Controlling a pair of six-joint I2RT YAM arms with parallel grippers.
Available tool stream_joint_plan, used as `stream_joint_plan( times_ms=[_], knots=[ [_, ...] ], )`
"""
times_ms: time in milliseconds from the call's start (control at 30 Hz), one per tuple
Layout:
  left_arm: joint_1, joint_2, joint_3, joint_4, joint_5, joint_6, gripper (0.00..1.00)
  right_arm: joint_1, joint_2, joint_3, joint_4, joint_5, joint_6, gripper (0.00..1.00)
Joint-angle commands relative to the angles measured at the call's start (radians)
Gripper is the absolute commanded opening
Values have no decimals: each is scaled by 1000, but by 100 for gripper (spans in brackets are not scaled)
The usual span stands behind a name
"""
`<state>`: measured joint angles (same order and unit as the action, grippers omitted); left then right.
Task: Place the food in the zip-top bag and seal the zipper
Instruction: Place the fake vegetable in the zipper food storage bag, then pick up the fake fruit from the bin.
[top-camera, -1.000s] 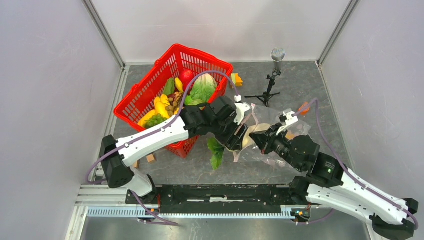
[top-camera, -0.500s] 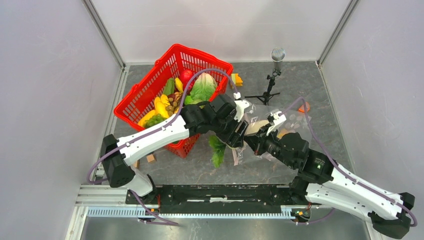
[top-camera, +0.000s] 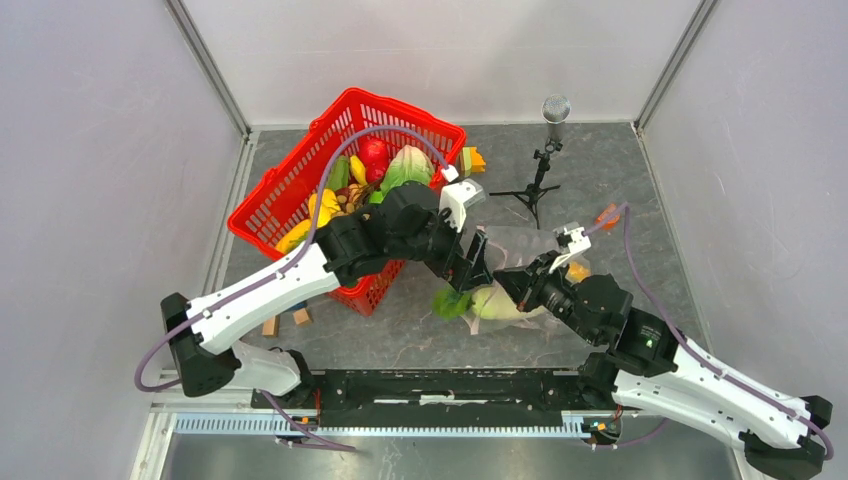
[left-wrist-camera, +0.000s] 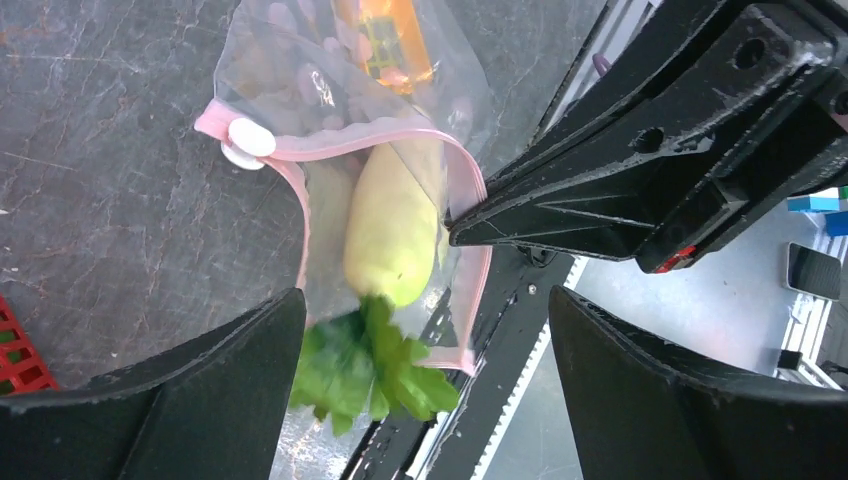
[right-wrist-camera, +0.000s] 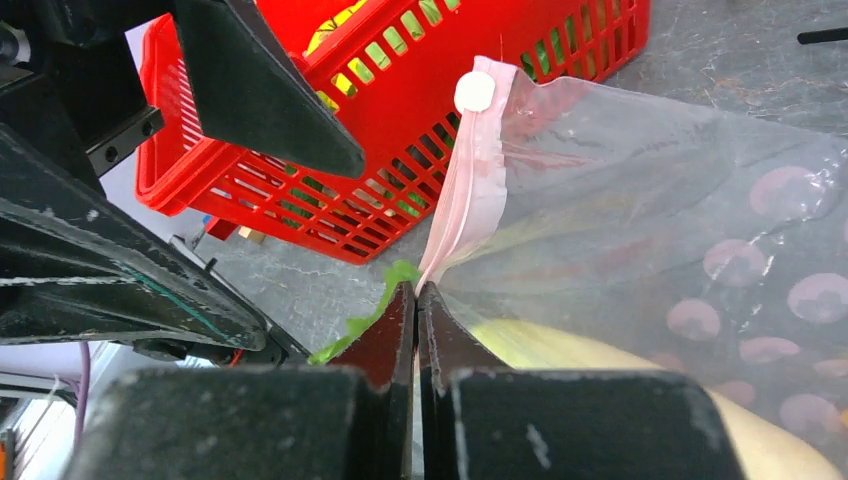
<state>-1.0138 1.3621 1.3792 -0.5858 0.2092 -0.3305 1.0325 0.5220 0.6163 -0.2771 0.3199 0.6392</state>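
Closest to the arm bases, the right hand (right-wrist-camera: 417, 296) is clamped tight on the zipper (right-wrist-camera: 462, 190). Its two dark fingers meet on the pale pink strip at the near lip of the zip-top bag (right-wrist-camera: 650, 180). The bag is held up by one lip over the grey bench (left-wrist-camera: 100, 200), clear plastic dotted with pale pink spots, its mouth gaping. The zipper's white slider (left-wrist-camera: 247, 138) sits at the far corner of that mouth.

A white radish (left-wrist-camera: 392, 225) rests with its cream body between the bag's two pink lips. Its green leaves (left-wrist-camera: 365, 372) stick out past the mouth over the bench. Deeper inside the bag an orange piece (left-wrist-camera: 385, 35) shows through the plastic; I cannot tell what it is.

Just above the bag's mouth hovers the left hand (left-wrist-camera: 425, 300), fingers spread wide and gripping nothing.

Beyond the bag, off to its left, stands a red mesh basket (top-camera: 272, 200) holding lettuce (top-camera: 408, 165), a round red fruit (top-camera: 374, 153) and yellow bananas (top-camera: 322, 205). Past the bag's far edge a microphone (top-camera: 554, 108) stands on a small black tripod.
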Motion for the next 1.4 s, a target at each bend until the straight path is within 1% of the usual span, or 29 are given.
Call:
stream_joint_plan(
  times_ms=[0,67,133,267,333,367,433,500,567,600,700,733,767,800,867,900,933,967,1000,1100,1133,1200,1267,1367],
  knots=[
    [1,-29,31,0,19,42,96,3,-20,0,56,25,46,0],
    [2,-65,31,1,15,44,95,3,-26,8,60,41,68,0],
    [2,-129,26,14,-12,39,95,4,-37,51,50,67,51,0],
    [2,-302,-26,52,-141,24,100,4,-91,184,40,115,-23,0],
    [2,-389,-63,63,-204,24,100,4,-144,230,-11,226,-29,0],
    [3,-419,-80,64,-252,22,100,4,-176,221,-24,290,-29,0],
    [2,-475,-119,71,-290,19,100,6,-264,135,14,408,-16,0],
    [3,-492,-144,78,-310,18,100,10,-288,95,-4,440,6,0],
    [3,-480,-149,70,-316,15,100,12,-232,154,-106,443,18,0],
    [3,-469,-147,66,-314,16,100,13,-202,184,-122,430,-7,0],
    [3,-432,-144,55,-322,13,100,12,-155,265,-66,367,-152,0],
    [3,-424,-146,53,-325,13,100,12,-149,282,-13,314,-213,0],
    [3,-421,-148,49,-327,13,100,12,-130,324,-1,261,-276,1],
    [3,-420,-153,49,-329,11,100,13,-78,384,-36,216,-329,3],
    [4,-423,-166,54,-341,9,100,12,67,564,-213,122,-398,4],
    [4,-426,-172,59,-349,7,100,12,150,625,-326,92,-403,3],
    [4,-425,-176,63,-357,8,100,13,214,643,-381,104,-375,1],
    [4,-424,-175,60,-365,8,100,12,246,621,-403,108,-350,0],
    [4,-423,-174,53,-376,7,100,12,258,560,-388,97,-346,0],
    [5,-433,-183,28,-441,7,100,12,220,348,-292,116,-281,2],
    [6,-441,-188,19,-465,8,100,13,209,296,-271,115,-269,1],
    [13,-456,-194,-3,-509,16,100,12,181,223,-211,65,-266,1],
    [35,-465,-195,-16,-535,23,100,12,167,197,-182,32,-273,1],
    [87,-466,-194,-24,-525,31,100,12,162,205,-169,4,-291,1]
  ],
)
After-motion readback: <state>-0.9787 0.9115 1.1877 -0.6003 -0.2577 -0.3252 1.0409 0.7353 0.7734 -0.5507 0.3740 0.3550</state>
